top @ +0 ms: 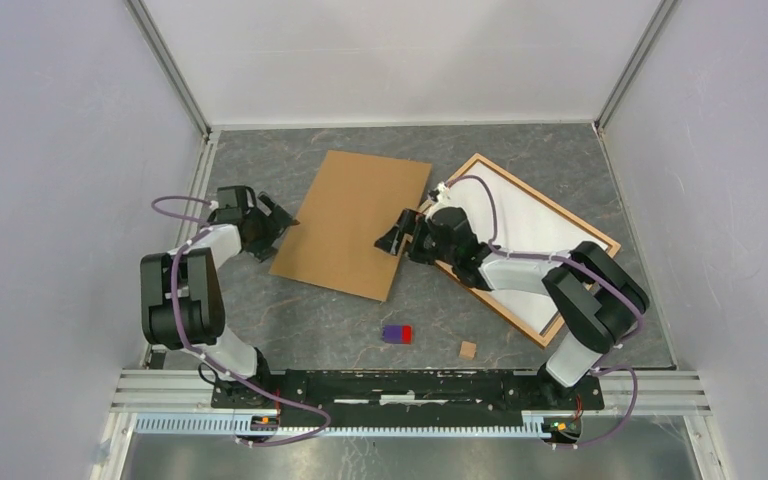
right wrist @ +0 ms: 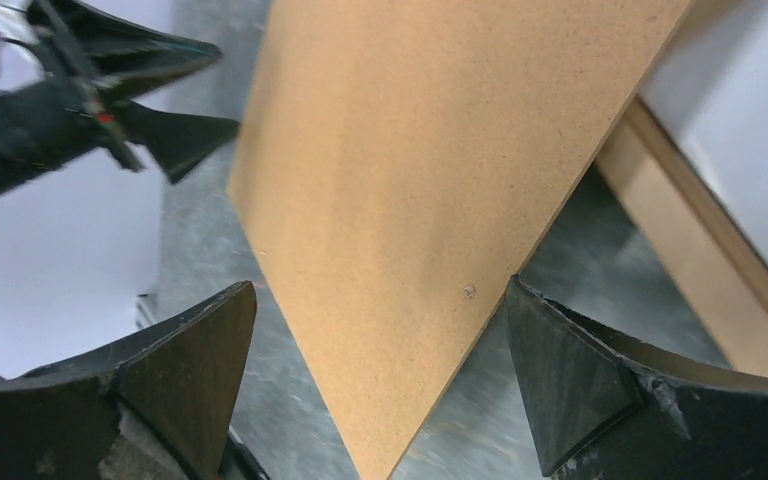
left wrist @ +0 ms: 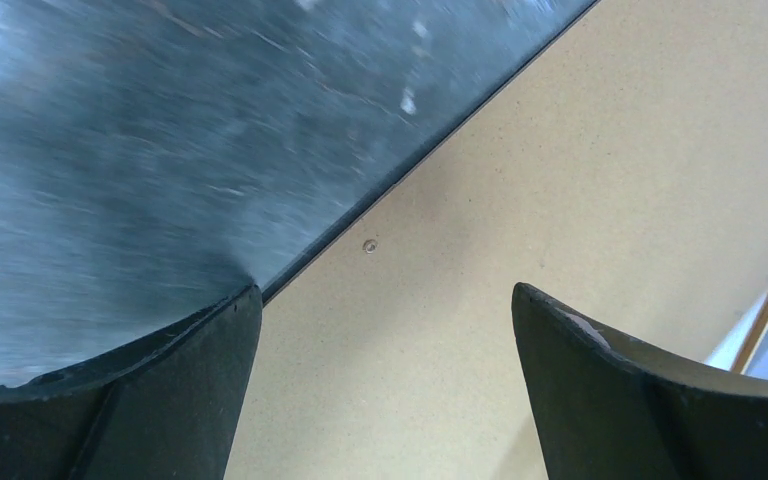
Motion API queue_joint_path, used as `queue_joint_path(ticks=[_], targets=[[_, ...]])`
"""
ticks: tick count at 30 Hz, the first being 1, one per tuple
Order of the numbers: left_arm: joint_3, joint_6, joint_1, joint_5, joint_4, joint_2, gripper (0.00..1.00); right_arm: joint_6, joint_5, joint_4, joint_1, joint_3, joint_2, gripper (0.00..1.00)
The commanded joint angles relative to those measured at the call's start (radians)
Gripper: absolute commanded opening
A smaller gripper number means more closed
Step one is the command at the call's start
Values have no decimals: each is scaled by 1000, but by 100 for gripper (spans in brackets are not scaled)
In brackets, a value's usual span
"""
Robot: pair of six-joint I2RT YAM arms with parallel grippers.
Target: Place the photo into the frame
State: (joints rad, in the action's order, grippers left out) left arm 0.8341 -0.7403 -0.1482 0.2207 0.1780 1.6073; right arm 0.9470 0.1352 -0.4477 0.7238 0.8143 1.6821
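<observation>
Top view: frame [top: 548, 199], light wood, centre right, white sheet [top: 530, 215] inside. Brown backing board [top: 355, 222] at centre, between left gripper [top: 282, 228] and right gripper [top: 392, 232]. Left wrist view: jaws spread wide over board edge, nothing held. Right wrist view: jaws wide apart astride board corner; frame at right.

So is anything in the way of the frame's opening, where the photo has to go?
Yes: the right arm reaches across the frame, and a white sheet fills its opening; what that sheet is, I cannot tell. The brown board lies beside it on the left.
</observation>
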Motion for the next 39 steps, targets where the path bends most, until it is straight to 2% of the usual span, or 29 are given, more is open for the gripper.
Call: queue_joint_path(ticks=[1, 3, 10, 16, 20, 25, 29, 33, 39], targets=[[-74, -179, 152, 230, 133, 72, 100, 23, 124, -108, 14, -84, -67, 98], [-82, -192, 181, 232, 112, 92, 100, 25, 146, -125, -8, -125, -69, 98], [-97, -185, 183, 191, 114, 94, 100, -48, 253, -118, -55, -220, -96, 98], [-74, -156, 175, 183, 130, 118, 100, -103, 340, -261, -96, -366, -142, 98], [-71, -137, 153, 193, 133, 138, 100, -105, 346, -252, -110, -389, -124, 98], [-71, -133, 150, 201, 130, 131, 100, 3, 224, -282, -106, -448, -167, 98], [-58, -120, 150, 200, 139, 140, 100, -27, 69, -89, -107, -454, -307, 98], [-47, -121, 117, 211, 133, 155, 100, -60, 21, 9, -112, -438, -362, 98], [-43, -112, 116, 236, 135, 150, 100, 65, 28, -135, -105, -475, -293, 98]])
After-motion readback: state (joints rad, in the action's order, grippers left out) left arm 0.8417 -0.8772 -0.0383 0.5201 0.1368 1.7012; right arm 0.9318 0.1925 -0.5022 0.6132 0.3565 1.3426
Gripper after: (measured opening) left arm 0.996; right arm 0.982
